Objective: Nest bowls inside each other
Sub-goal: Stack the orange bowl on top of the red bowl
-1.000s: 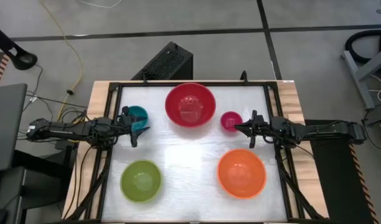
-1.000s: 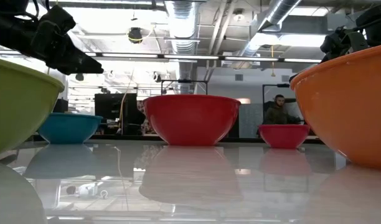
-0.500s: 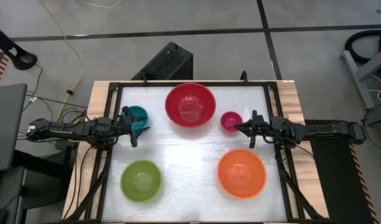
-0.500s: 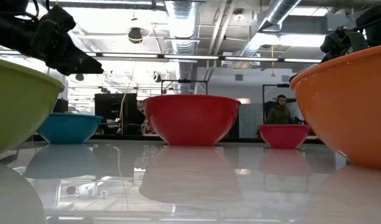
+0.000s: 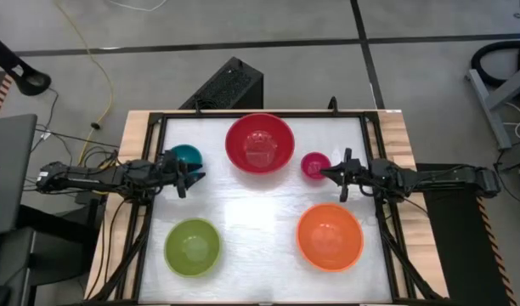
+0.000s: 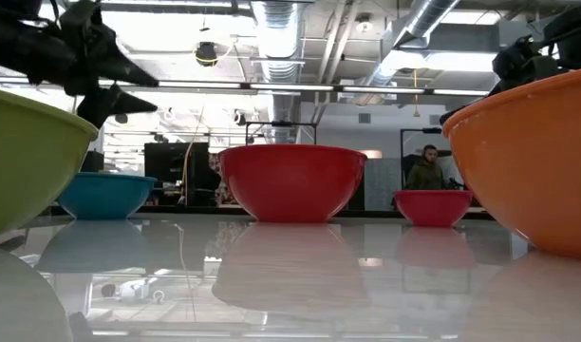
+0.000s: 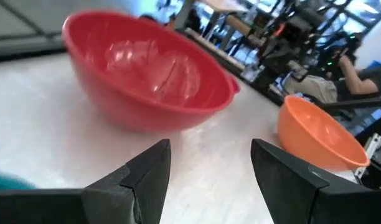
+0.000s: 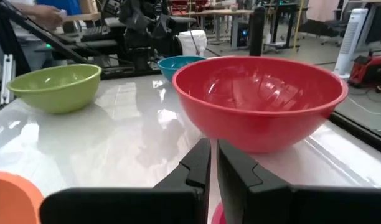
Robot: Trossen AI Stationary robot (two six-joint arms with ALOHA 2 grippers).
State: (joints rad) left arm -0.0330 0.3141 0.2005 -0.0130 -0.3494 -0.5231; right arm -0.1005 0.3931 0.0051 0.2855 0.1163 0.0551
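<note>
Five bowls stand on their bases on the white table (image 5: 243,204): red (image 5: 259,143) at the far middle, teal (image 5: 187,155) far left, magenta (image 5: 313,164) far right, lime green (image 5: 192,246) near left, orange (image 5: 330,236) near right. My left gripper (image 5: 192,177) hangs open above the table beside the teal bowl, pointing level toward the red bowl (image 7: 147,74), with nothing between its fingers. My right gripper (image 5: 325,174) is shut and hangs above the magenta bowl's right rim, facing the red bowl (image 8: 259,99).
A black frame (image 5: 260,113) runs round the table. The middle of the table between the bowls is bare. In the room beyond the far edge a person (image 6: 425,171) sits among desks and equipment.
My left gripper has rolled about its own pointing line while staying in place; in the low view its two open fingers now stand one above the other. The bowls have kept still.
</note>
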